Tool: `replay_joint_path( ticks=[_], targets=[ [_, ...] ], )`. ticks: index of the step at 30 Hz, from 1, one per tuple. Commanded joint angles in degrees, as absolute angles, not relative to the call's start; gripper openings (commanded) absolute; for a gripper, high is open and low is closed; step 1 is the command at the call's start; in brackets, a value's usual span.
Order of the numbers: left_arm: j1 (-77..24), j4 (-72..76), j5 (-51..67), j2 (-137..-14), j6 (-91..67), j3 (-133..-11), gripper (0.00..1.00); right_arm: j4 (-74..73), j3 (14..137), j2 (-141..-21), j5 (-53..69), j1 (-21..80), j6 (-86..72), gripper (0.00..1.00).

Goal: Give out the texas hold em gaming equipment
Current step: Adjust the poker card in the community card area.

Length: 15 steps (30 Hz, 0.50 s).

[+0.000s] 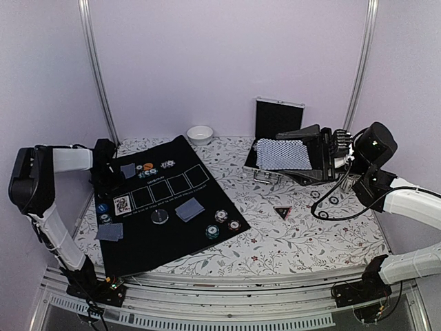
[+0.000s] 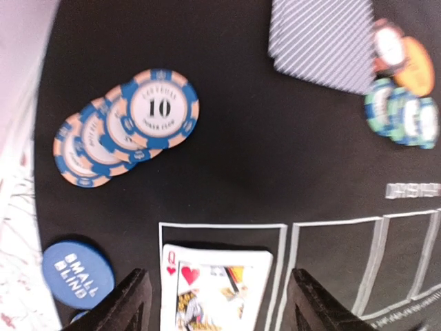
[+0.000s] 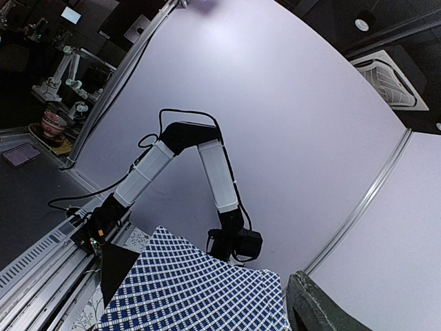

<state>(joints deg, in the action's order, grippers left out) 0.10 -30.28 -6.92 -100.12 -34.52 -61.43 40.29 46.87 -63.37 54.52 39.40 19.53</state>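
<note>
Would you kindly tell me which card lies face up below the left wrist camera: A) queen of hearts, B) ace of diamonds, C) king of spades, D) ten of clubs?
A: the face-up card shows a red Q and a red heart in its corner.

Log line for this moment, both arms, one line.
left gripper: open, over face-up queen of hearts on mat | right gripper: holding fanned deck, near case

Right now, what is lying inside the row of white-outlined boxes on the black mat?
Only a face-up queen of hearts, in the leftmost box; the other four boxes look bare. Anything beneath the queen is covered.
</note>
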Motion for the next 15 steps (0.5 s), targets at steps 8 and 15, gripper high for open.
replay_joint_path(
  ticks=[8,15],
  targets=[
    [-4.08,-35.20,-6.67,-87.18,-35.54,-54.97,0.55,40.17,47.00,-62.60,53.90,39.06,19.47,0.62],
    [-3.68,-34.33,-12.78,-81.36,-39.69,-48.27,0.44,40.21,46.93,-62.75,53.97,39.06,19.68,0.62]
  ],
)
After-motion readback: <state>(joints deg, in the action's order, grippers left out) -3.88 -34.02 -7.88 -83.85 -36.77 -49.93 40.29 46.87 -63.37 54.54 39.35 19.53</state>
